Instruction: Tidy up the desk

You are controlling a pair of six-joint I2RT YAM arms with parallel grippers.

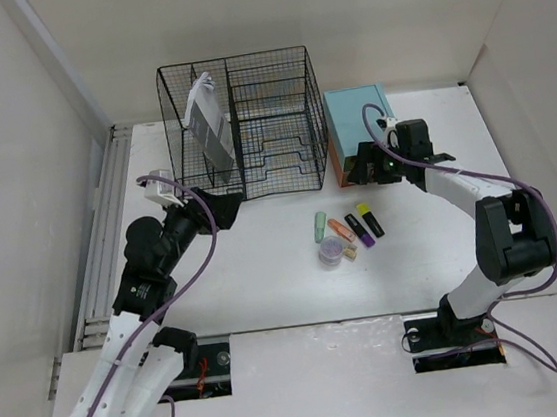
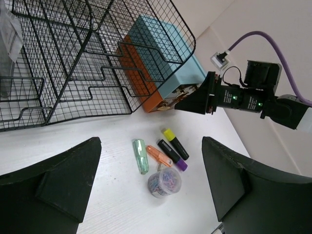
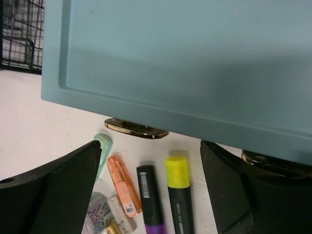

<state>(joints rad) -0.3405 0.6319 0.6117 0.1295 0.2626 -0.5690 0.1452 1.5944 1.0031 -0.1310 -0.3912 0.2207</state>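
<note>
Right gripper [image 1: 363,171] hangs at the near face of the small teal drawer box with orange fronts [image 1: 353,109], jaws spread, nothing between them. One curved brass drawer handle [image 3: 136,129] sits just ahead of them. My worry is that the box looks light. A pull on that handle could drag the whole box toward me rather than slide the drawer, and a push could shove it into the black wire-mesh organizer [image 1: 232,63] just to its left. The loose items lie just near of the box, so a low sweep would scatter them: a mint-green highlighter [image 1: 319,227], an orange highlighter [image 1: 340,229], a black purple-capped highlighter [image 1: 359,231], a black yellow-capped highlighter [image 1: 369,219], and a clear round tub of coloured paper clips [image 1: 332,252]. Left gripper [image 1: 223,205] is also spread and empty, close to the organizer's near-left corner, where a finger could snag the mesh. In the organizer's left section a flat grey-and-white packet [image 1: 210,121] leans. I see nothing in its other sections. I cannot see what the drawer box holds. The large flat white desk [image 1: 269,300] spans the whole workspace under everything.
</note>
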